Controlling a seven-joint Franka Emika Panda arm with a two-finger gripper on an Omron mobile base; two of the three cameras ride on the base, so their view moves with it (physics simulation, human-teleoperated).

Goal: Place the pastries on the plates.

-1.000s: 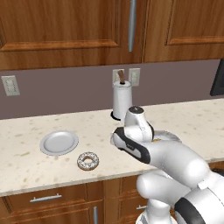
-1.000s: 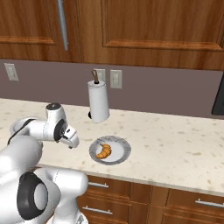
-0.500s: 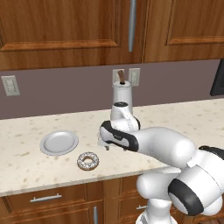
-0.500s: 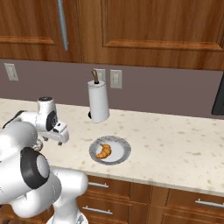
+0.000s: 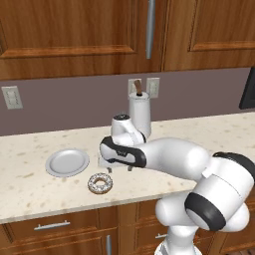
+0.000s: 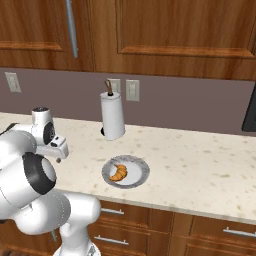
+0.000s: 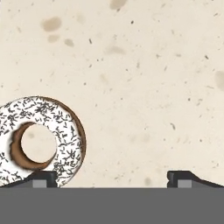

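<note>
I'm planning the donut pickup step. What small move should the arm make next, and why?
Probably shift the open gripper sideways to centre it over the donut, then lower. In the hand view the donut sits off by one of the fingers, not between them. It lies on the counter beside the empty plate; the croissant is already plated.

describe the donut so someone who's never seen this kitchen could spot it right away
On the speckled beige counter under the wooden cabinets, find the empty grey plate left of the robot's arm. Just in front of it, near the counter's edge, lies the donut: a brown ring with white, dark-speckled icing, unlike the orange croissant.
</note>
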